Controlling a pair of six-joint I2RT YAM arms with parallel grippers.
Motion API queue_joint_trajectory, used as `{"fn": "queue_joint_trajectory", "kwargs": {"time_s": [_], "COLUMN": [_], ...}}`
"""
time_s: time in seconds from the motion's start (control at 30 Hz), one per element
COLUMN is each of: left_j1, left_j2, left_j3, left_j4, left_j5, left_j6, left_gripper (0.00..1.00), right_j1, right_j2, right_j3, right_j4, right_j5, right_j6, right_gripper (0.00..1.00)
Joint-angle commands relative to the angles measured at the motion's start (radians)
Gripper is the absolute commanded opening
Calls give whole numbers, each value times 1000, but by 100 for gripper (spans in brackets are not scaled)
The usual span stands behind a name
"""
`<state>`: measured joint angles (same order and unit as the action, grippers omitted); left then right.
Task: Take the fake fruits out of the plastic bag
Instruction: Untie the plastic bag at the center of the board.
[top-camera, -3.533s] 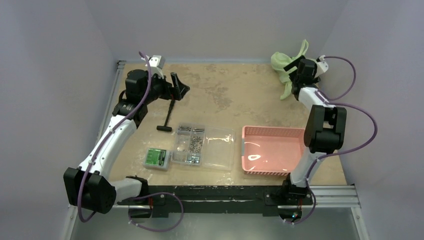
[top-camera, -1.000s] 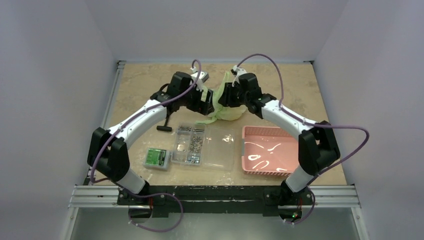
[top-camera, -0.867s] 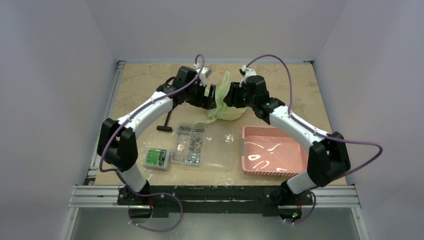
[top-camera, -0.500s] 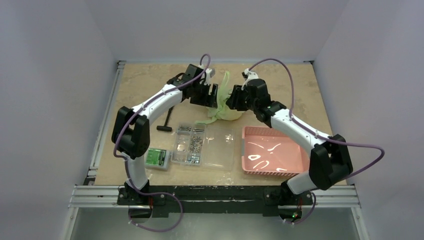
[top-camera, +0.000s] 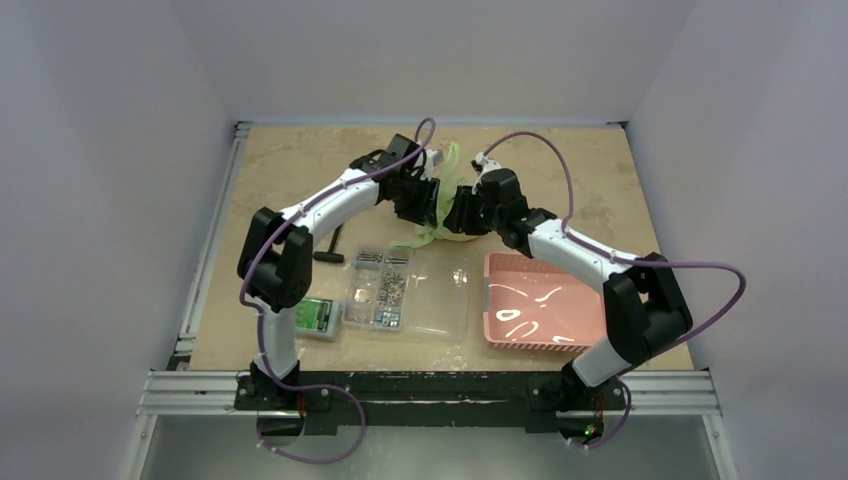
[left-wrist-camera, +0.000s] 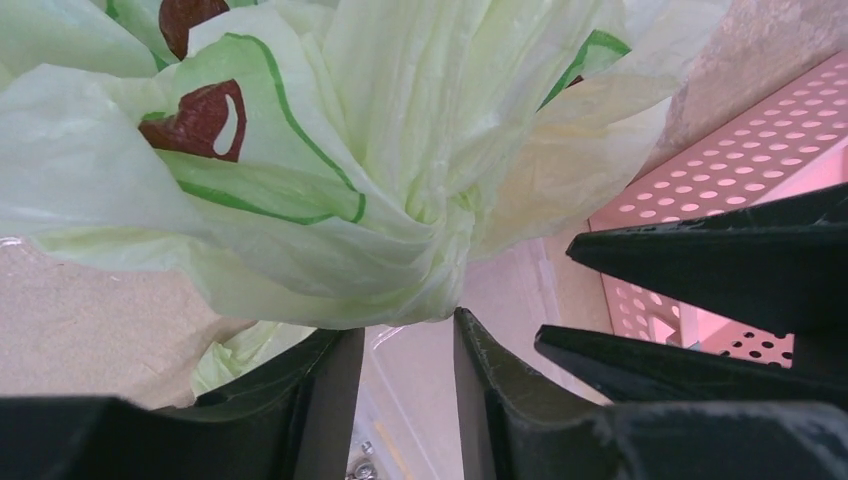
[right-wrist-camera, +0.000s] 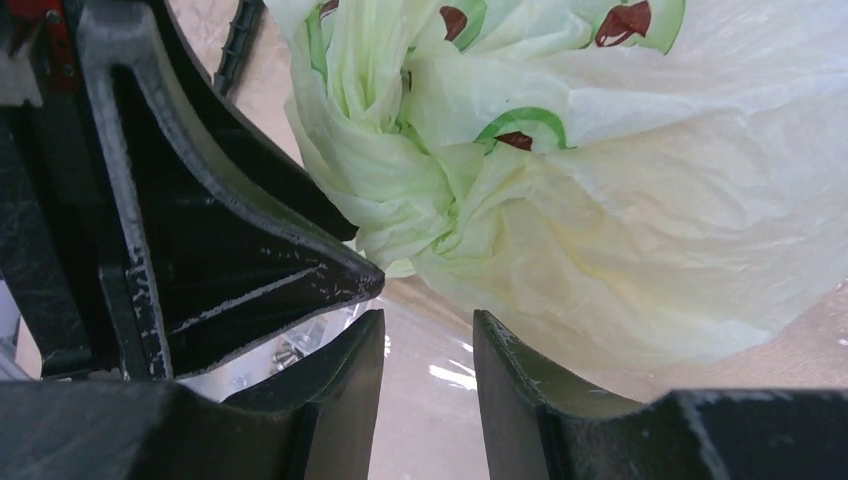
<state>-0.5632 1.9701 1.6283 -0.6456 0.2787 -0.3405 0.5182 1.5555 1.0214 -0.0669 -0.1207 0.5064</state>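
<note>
The sandy counter (top-camera: 300, 170) carries everything. The 2 arms reach in from the near edge and meet over its far middle, the left arm (top-camera: 320, 200) bending in from the left and the right arm (top-camera: 570, 250) from the right.

A pink basket (top-camera: 548, 262) with perforated walls sits near the right front. Just left of it lies a clear box (top-camera: 440, 300) with compartments, and small metal parts fill its left side.

The plastic bag (right-wrist-camera: 640, 200) rests on the counter just beyond the clear box, between the 2 claws. It is pale yellow-green and crinkly, with dark red and green printed marks. Its top is gathered into a twisted neck and 1 loop stands up behind it. The body bulges, and what is inside is hidden.

The left claw (left-wrist-camera: 403, 330) has its jaws partway apart, and the twisted neck sits right at the fingertips. I cannot tell whether they pinch it.

The right claw (right-wrist-camera: 428, 318) is also partway open. Only the clear box shows through its gap, and the bag lies just past its tips. The 2 claws almost touch.

A small green case (top-camera: 313, 316) lies left of the clear box. A black T-shaped tool (top-camera: 328, 256) lies beyond the case, partly under the left arm.
</note>
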Motion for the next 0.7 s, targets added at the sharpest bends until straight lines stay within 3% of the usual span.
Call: {"fn": "queue_joint_trajectory", "kwargs": {"time_s": [0.0,0.13,0.17,0.27,0.37,0.47,0.67], "left_j1": [5,5,5,5,5,7,15], "left_j2": [16,30,36,50,65,60,25], "left_j3": [62,63,66,68,77,86,89], "left_j4": [-13,-12,-16,-22,-11,-11,-20], "left_j5": [72,64,50,20,58,66,41], "left_j6": [-3,4,8,20,31,33,40], "left_gripper": [34,28,30,52,54,32,0], "right_j1": [23,27,29,31,32,35,95], "right_j2": [-18,-27,-31,-41,-33,-19,-11], "right_j3": [-11,-27,-32,-44,-41,-28,-8], "right_j4": [60,62,62,74,83,70,78], "right_j5": [61,93,96,113,118,118,205], "right_j6": [-4,-7,-11,-35,-52,-43,-50], "right_gripper": [38,38,38,38,38,38,39]}}
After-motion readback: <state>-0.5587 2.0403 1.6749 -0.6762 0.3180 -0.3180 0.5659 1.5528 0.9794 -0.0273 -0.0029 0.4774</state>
